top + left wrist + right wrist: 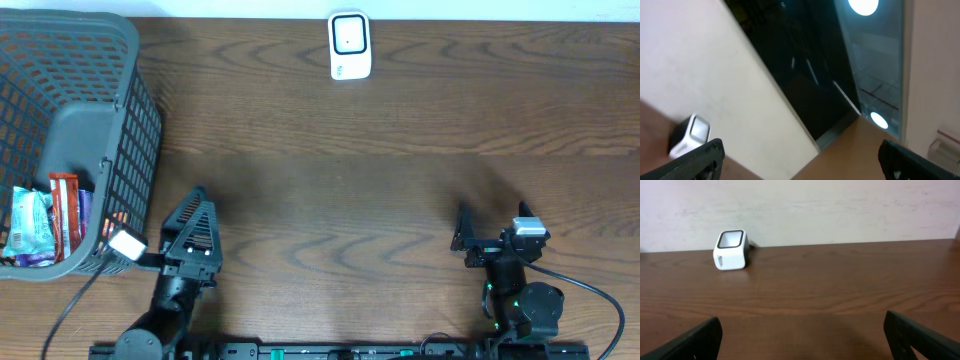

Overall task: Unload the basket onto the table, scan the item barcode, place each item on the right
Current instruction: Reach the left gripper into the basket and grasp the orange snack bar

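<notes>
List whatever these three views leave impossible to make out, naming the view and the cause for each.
- Packets in the basket, overhead: barcodes too small to see; partly behind the mesh wall.
- Basket, overhead: cut off by the left edge.
- Scanner, left wrist view: blurred and small, no detail readable.
- Basket and packets: absent from both wrist views.

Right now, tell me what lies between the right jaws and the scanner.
Only bare wooden table lies between the right jaws and the scanner; the right wrist view and overhead both show it.
</notes>
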`<state>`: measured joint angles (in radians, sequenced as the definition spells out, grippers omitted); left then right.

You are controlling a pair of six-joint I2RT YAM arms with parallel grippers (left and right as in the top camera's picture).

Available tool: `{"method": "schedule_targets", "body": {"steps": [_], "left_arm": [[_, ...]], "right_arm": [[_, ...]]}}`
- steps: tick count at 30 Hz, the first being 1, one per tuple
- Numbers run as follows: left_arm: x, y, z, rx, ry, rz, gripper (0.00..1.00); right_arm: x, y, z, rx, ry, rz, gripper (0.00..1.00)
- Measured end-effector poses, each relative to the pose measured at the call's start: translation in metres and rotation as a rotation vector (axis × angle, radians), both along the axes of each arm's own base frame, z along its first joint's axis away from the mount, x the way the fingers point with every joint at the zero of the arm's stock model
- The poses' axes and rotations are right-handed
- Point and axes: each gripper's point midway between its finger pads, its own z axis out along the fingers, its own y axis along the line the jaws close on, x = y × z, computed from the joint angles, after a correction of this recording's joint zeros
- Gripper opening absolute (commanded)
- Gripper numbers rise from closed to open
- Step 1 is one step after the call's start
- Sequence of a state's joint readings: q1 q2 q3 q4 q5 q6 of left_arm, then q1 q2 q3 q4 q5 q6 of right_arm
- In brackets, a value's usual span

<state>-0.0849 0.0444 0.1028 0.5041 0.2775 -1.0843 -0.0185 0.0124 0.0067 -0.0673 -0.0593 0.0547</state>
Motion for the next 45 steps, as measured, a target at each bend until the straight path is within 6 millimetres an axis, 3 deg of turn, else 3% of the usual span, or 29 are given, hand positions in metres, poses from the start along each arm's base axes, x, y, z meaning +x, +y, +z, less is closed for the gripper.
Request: {"method": "schedule_targets", "body": {"steps": [4, 7, 13, 20, 23, 27, 29, 31, 33, 37, 39, 41, 45], "left_arm": [[-0.006, 0.002, 0.055, 0.103, -0.072, 0.068, 0.98], [0.007, 0.005, 0.084, 0.222, 0.017, 0.14, 0.98], [0.038, 0.018, 0.079, 0.488, 0.478, 0.205, 0.98], [0.052, 0.028, 0.102, 0.728, 0.546, 0.264, 0.98], [0.054, 0.053, 0.122, 0.8, 0.637, 0.381, 0.98], [0.064, 0.117, 0.164, 0.842, 0.799, 0.684, 0.98], [0.07, 0.15, 0.17, 0.821, 0.9, 0.825, 0.98], [0.078, 0.179, 0.164, 0.787, 1.0, 0.918, 0.98], [0.097, 0.221, 0.141, 0.742, 1.144, 1.017, 0.98], [0.114, 0.267, 0.09, 0.73, 1.358, 1.056, 0.98], [0.112, 0.285, 0.069, 0.717, 1.449, 1.062, 0.98], [0.099, 0.298, 0.045, 0.707, 1.572, 1.04, 0.98], [0.08, 0.312, 0.011, 0.658, 1.712, 0.947, 0.99]], "right_arm": [[0.0, 0.0, 0.0, 0.0, 0.0, 0.0, 0.99], [0.0, 0.0, 0.0, 0.0, 0.0, 0.0, 0.99], [0.0, 0.0, 0.0, 0.0, 0.0, 0.0, 0.99], [0.0, 0.0, 0.0, 0.0, -0.001, 0.0, 0.99], [0.0, 0.0, 0.0, 0.0, 0.001, 0.0, 0.99], [0.0, 0.0, 0.0, 0.0, 0.0, 0.0, 0.99], [0.0, 0.0, 0.0, 0.0, 0.0, 0.0, 0.99], [0.0, 0.0, 0.0, 0.0, 0.0, 0.0, 0.99], [0.0, 0.0, 0.0, 0.0, 0.0, 0.0, 0.99], [0.0, 0.0, 0.0, 0.0, 0.0, 0.0, 0.99], [0.0, 0.0, 0.0, 0.0, 0.0, 0.0, 0.99], [0.0, 0.0, 0.0, 0.0, 0.0, 0.0, 0.99], [0.0, 0.0, 0.0, 0.0, 0.0, 0.0, 0.99]]}}
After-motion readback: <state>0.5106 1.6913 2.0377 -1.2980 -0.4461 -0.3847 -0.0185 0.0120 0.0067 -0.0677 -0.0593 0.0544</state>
